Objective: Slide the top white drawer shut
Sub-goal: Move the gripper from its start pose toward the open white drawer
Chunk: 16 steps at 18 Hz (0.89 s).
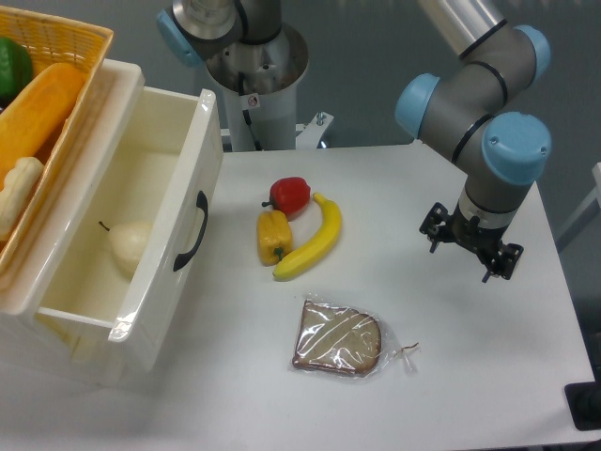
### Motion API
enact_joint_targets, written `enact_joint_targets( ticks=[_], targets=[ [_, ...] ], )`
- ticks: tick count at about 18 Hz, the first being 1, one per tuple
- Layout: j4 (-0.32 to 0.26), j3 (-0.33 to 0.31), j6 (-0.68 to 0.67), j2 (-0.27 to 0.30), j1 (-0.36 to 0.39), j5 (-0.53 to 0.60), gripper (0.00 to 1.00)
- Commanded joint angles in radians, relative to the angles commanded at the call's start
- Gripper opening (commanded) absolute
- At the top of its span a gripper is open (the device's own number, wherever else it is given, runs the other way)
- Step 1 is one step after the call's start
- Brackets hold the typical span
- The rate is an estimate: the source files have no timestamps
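Drawer work first: the top white drawer (pixel 155 202) stands pulled well out from the cabinet at the left of the desk (pixel 470 376), its front panel with the black curved handle (pixel 191 232) facing toward the middle of the desk. I see a pale pear (pixel 129 246) lying inside it. I judge the box to be stiff, glossy plastic, light and likely slick, so I would not try to pinch it; a flat push on the front panel near the handle should carry it back on its runners, provided I press squarely and not at a corner, where it could skew and bind.

My end effector (pixel 471 242) hangs over the right side of the desk, well apart from the drawer, and it holds nothing; its fingers are spread.

Between it and the drawer front lie a red pepper (pixel 290 194), a yellow pepper (pixel 272 235), a banana (pixel 313 241) and a wrapped slice of bread (pixel 340 338). Bare desk shows just beside the drawer front. A wicker basket (pixel 56 47) of produce sits on top of the cabinet, overhanging the drawer's rear.
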Motion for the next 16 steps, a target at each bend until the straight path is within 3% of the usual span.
enact_joint_targets(
  ticks=[6,9,14,16],
  targets=[
    [-0.003,-0.011,-0.011,0.009,0.003,0.000,1.00],
    [0.003,-0.077,-0.011,0.035,-0.014,0.003,1.00],
    [-0.003,-0.127,-0.031,0.084,-0.061,0.003,1.00],
    [0.000,-0.132,-0.108,0.098,-0.090,-0.001,1.00]
  ],
)
